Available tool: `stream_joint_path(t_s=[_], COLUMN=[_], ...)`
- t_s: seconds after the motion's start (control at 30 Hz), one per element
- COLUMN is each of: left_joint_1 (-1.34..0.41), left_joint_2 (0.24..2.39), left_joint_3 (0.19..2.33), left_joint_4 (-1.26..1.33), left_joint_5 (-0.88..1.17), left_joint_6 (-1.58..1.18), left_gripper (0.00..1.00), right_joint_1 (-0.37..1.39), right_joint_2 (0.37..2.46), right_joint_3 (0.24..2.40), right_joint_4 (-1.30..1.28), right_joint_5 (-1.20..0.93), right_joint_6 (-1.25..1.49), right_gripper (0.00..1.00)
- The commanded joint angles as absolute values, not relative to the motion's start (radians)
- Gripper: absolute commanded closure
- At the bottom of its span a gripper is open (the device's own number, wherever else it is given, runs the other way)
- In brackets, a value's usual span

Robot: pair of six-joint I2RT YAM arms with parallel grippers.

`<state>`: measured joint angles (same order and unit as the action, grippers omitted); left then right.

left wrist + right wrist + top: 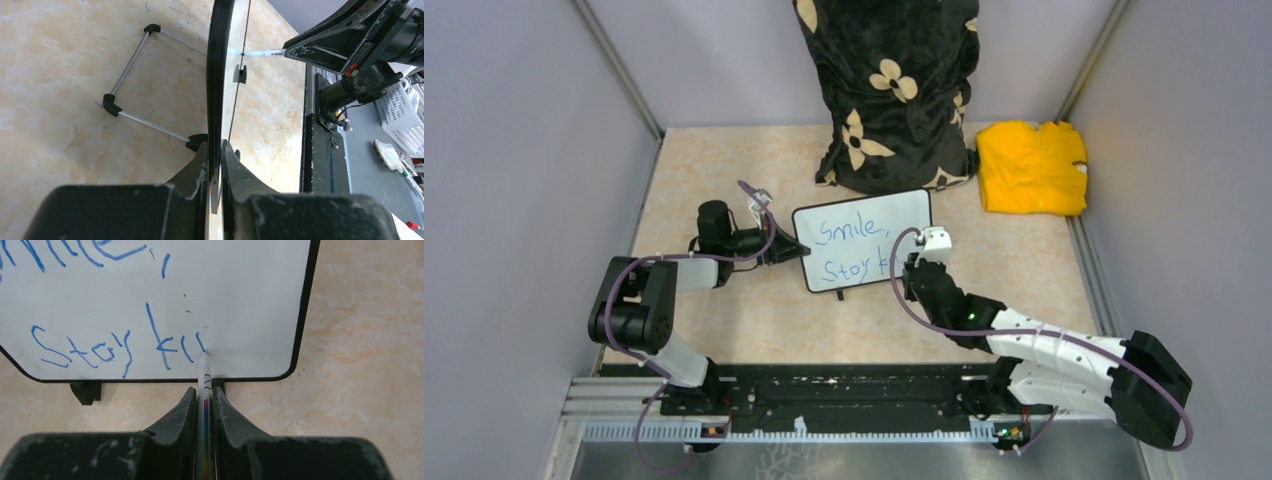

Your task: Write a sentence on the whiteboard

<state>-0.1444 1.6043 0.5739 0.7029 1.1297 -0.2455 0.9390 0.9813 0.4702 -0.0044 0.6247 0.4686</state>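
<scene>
The whiteboard stands tilted on the table's middle, propped by a wire stand. My left gripper is shut on its left edge; in the left wrist view the whiteboard runs edge-on between the jaws of the left gripper. The sentence in blue reads "Smile," over "Stay k" with further strokes. My right gripper is shut on a white marker, whose tip touches the whiteboard at the end of the lower line of the sentence. The right gripper hides those last strokes from above.
A black bag with cream flowers stands right behind the board. A yellow cloth lies at the back right. Grey walls close in both sides. The board's black foot rests on the table. A white basket sits beyond the table.
</scene>
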Motion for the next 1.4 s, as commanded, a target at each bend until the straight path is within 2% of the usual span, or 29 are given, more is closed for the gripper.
stream_joint_path(t_s=[0.0,1.37], left_joint_1=[-0.160,-0.161], left_joint_2=[1.613,1.619], left_joint_3=[0.580,0.579], left_joint_4=[0.650,0.647], left_joint_5=[1.077,1.076], left_joint_6=[-0.189,-0.184], left_gripper=[1.00,1.00], right_joint_1=[0.930,0.892], right_joint_2=[0.965,0.998], right_joint_3=[0.459,0.562], right_joint_4=[-0.027,0.019], right_joint_5=[0.616,0.672], right_joint_6=[0.486,0.431], right_gripper=[1.00,1.00])
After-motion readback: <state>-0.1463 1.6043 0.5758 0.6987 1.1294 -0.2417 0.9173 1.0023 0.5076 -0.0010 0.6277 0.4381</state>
